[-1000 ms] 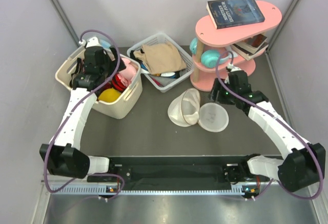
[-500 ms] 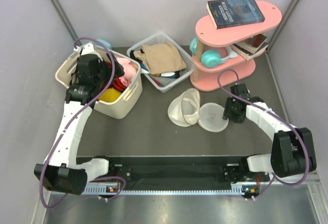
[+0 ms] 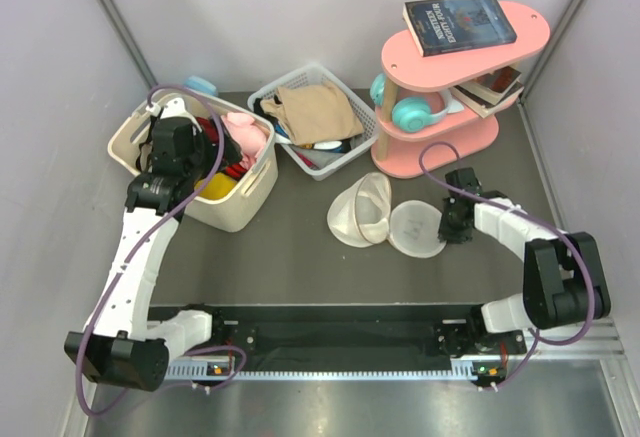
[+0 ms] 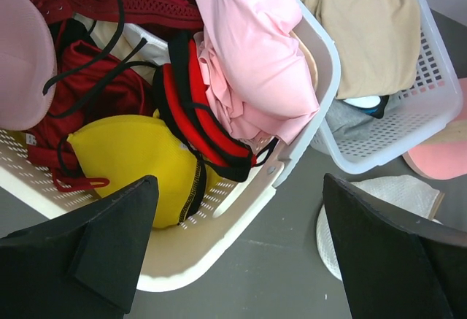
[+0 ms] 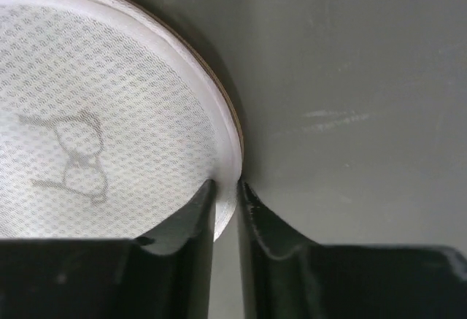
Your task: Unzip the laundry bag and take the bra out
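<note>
The laundry bag lies unzipped on the table, one dome flat and its other half tipped up beside it. My right gripper is shut on the flat dome's right rim; the grey bra-shaped logo shows on the mesh. The light pink bra lies crumpled in the cream laundry basket's right side. My left gripper hangs open above that basket's rim with nothing between its fingers; it sits at the left in the top view.
The cream laundry basket holds red garments and a yellow one. A white grid basket with tan cloth stands behind the bag. A pink shelf with books and teal headphones stands at the back right.
My right gripper came down to the bag's right rim and closed on it. My left arm drew back a little over the basket, still open.
</note>
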Controlling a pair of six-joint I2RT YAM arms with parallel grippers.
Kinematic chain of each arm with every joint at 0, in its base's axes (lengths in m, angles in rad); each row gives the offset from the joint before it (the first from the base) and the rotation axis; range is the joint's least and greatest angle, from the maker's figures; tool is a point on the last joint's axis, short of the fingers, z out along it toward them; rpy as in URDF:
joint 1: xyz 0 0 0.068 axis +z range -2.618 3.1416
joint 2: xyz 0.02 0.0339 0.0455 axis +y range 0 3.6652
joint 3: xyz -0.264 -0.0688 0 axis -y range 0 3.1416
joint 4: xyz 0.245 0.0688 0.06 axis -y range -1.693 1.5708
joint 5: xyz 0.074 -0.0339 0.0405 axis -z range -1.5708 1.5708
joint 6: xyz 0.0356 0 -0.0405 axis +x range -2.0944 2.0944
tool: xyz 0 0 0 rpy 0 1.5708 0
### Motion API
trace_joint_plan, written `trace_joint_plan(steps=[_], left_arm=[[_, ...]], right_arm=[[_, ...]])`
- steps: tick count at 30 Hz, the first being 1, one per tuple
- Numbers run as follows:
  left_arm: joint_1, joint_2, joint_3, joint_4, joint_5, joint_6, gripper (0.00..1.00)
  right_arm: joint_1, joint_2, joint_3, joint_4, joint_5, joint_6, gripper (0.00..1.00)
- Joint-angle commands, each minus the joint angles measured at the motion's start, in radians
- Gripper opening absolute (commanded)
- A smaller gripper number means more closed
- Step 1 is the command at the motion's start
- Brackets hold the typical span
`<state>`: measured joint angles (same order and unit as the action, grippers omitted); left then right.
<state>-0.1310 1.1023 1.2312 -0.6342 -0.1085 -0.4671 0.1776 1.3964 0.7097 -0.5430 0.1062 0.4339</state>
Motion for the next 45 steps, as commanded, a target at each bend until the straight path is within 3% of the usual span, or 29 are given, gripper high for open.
trace_joint_plan(steps=[1,3,13,17,20,25,30,40,44,45], left_arm=[[-0.002,-0.021,-0.01,-0.015,0.004,0.033,0.98],[-0.004,-0.025,-0.004,-0.013,0.003,0.047,0.98],[-0.005,0.007,0.04,-0.022,0.02,0.09,0.98],[-0.007,0.01,0.048,-0.024,0.023,0.111,0.98],[-0.007,0.011,0.05,-0.022,0.024,0.117,0.98],[-0.007,0.008,0.036,-0.009,0.043,0.11,0.98],[-0.007,0.005,0.017,0.002,0.053,0.096,0.98],[-0.007,-0.015,0.007,-0.004,0.053,0.094,0.98],[-0.007,-0.024,0.002,-0.007,0.052,0.088,0.98],[-0.007,-0.025,0.002,-0.009,0.049,0.088,0.99]], right_arm=[[-0.015,0.041,0.033,0.035,-0.025,-0.015,0.08],[-0.015,0.03,0.062,0.008,-0.008,-0.03,0.0],[-0.013,-0.04,0.356,-0.239,0.347,-0.165,0.0],[-0.012,-0.039,0.48,-0.27,0.362,-0.184,0.0],[0.026,-0.024,0.523,-0.272,0.38,-0.185,0.0],[0.239,0.019,0.582,-0.273,0.496,-0.176,0.0],[0.44,0.088,0.645,-0.238,0.497,-0.143,0.0],[0.671,0.286,0.774,-0.256,0.504,-0.158,0.0],[0.717,0.325,0.752,-0.204,0.37,-0.144,0.0],[0.718,0.331,0.743,-0.172,0.274,-0.138,0.0]])
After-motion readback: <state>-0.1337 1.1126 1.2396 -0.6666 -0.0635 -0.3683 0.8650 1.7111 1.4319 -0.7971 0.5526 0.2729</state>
